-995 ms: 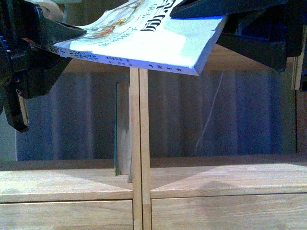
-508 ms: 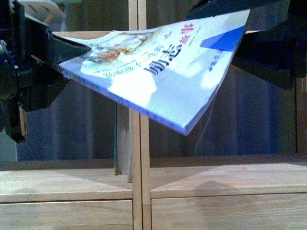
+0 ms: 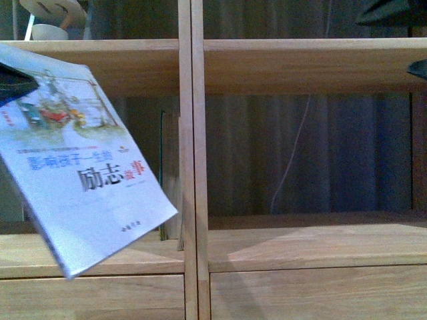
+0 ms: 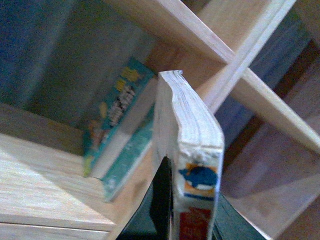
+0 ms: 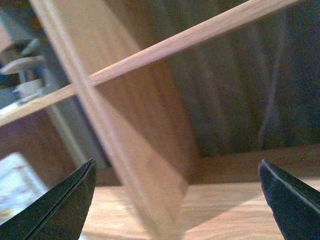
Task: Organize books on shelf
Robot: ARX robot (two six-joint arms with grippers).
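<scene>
Light-wood shelf (image 3: 293,63) is offering an open right compartment, the teal book (image 4: 120,107) standing against the divider (image 3: 191,167). Left gripper (image 4: 192,210) is clamping the tilted white paperback (image 3: 80,180), seemingly before the left compartment; right gripper (image 5: 176,167) is gaping empty.

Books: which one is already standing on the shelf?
The teal-covered book, upright beside the central divider in the left compartment. The white paperback hangs tilted in the left gripper.

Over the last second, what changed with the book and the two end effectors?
The white paperback swung down from flat and high to hang tilted before the left compartment, cover facing out. The right end effector let go and now stands open, empty; the left end effector alone clamps it. The teal book and shelf stayed put.
</scene>
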